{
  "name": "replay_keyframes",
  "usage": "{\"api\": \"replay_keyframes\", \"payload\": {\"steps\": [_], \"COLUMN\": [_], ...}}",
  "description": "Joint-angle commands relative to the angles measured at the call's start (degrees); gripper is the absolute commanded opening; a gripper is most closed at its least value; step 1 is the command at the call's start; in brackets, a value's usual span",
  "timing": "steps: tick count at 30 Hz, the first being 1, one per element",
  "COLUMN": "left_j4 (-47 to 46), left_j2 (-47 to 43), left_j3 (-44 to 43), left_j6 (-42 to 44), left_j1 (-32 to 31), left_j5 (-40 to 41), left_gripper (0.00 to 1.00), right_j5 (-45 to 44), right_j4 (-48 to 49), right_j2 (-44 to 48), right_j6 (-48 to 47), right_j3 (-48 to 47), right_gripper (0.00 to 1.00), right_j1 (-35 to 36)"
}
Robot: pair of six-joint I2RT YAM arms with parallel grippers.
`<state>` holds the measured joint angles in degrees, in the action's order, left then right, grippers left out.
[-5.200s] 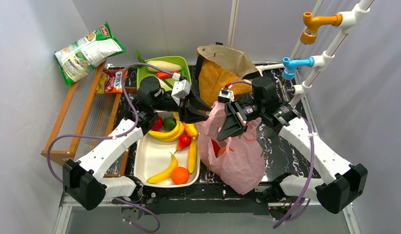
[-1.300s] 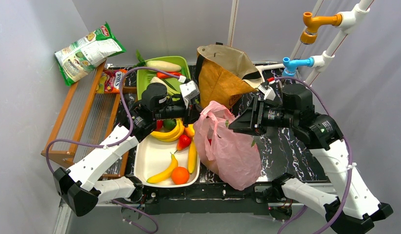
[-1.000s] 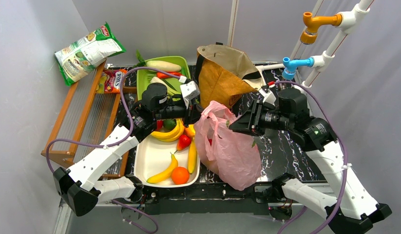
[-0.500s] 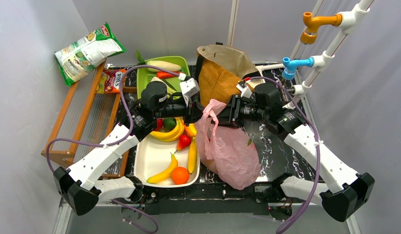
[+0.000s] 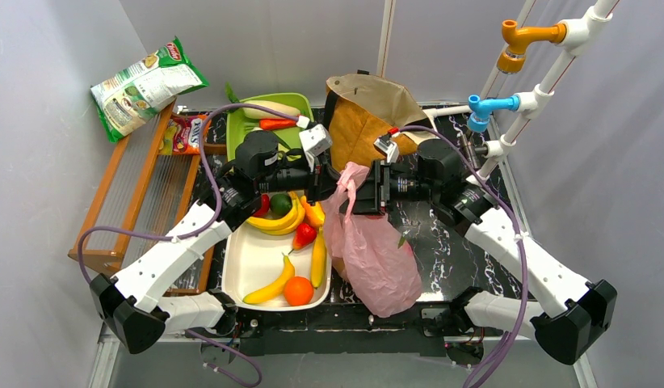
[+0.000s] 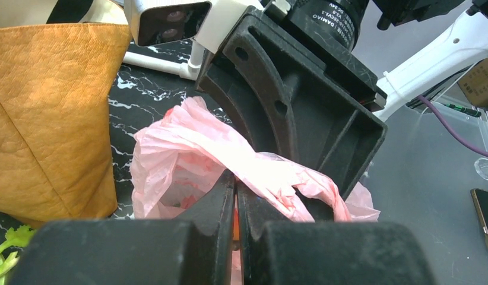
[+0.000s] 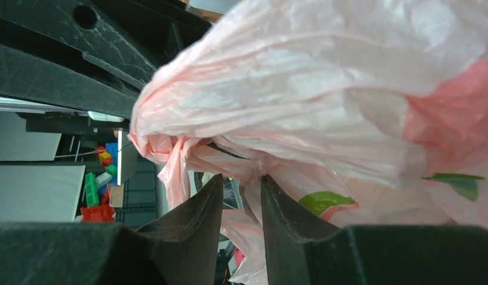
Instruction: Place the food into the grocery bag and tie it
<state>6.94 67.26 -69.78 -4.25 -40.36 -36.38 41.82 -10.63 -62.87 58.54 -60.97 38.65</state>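
Right gripper (image 5: 363, 192) now against grocery bag (image 5: 376, 257).

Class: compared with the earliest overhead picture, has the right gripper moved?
Yes. The right gripper now sits farther left and slightly farther back, nearer the brown paper bag, at the pink bag's top.

**Bright, even light; wrist views soft up close**

Diffuse overhead light gives the top view faint shadows and mild gloss on the dark desk (image 5: 454, 250). Both wrist views blur at near black tool bodies; the pink bag (image 7: 325, 107) looks washed out.
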Motion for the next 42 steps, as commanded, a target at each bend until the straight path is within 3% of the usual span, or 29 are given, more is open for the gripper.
{"api": "replay_keyframes", "payload": {"steps": [1,6,12,17,19,23,29,34,38,42], "left_j4": [1.7,0.8,-1.8,-2.4,-2.5,-2.5,-3.0,-3.0,-3.0,-2.9], "left_j2": [0.4,0.1,-1.0,-1.0,-1.0,-0.8,-0.4,0.0,0.1,0.1], "left_j3": [-2.4,-2.5,-1.0,-0.8,-0.6,-0.4,-0.5,-0.9,-0.8,-0.9], "left_j6": [0.6,1.2,0.1,0.2,0.3,0.2,0.3,0.3,0.3,0.5], "left_j1": [-0.2,-0.2,-0.2,-0.2,-0.2,-0.2,-0.2,-0.2,-0.2,-0.2], "left_j5": [2.5,0.7,-2.6,-2.9,-2.8,-2.9,-3.2,-3.3,-3.3,-3.4], "left_gripper": [0.0,0.0,0.0,0.0,0.0,0.0,0.0,0.0,0.0,0.0], "right_j5": [1.7,-5.0,-5.5,-6.2,-6.9,-6.7,-4.1,-1.7,-1.1,-2.9], "right_j4": [-4.0,-19.5,-22.4,-25.4,-27.6,-27.7,-21.6,-12.6,-18.4,-20.9], "right_j2": [0.2,0.8,-3.4,-5.5,-5.9,-5.7,-4.9,-2.8,-3.8,-3.1], "right_j6": [-3.7,-11.1,-12.0,-12.0,-12.4,-11.7,-6.0,-0.7,-3.7,-5.0], "right_j3": [-3.5,-9.0,-16.5,-19.6,-21.2,-22.3,-18.4,-11.9,-15.4,-17.1], "right_gripper": [0.37,0.44,0.5,0.46,0.4,0.14,0.08,0.09,0.32,0.4], "right_j1": [0.5,0.3,0.1,-1.2,-1.5,-1.6,-1.6,-1.6,-1.6,-1.6]}}
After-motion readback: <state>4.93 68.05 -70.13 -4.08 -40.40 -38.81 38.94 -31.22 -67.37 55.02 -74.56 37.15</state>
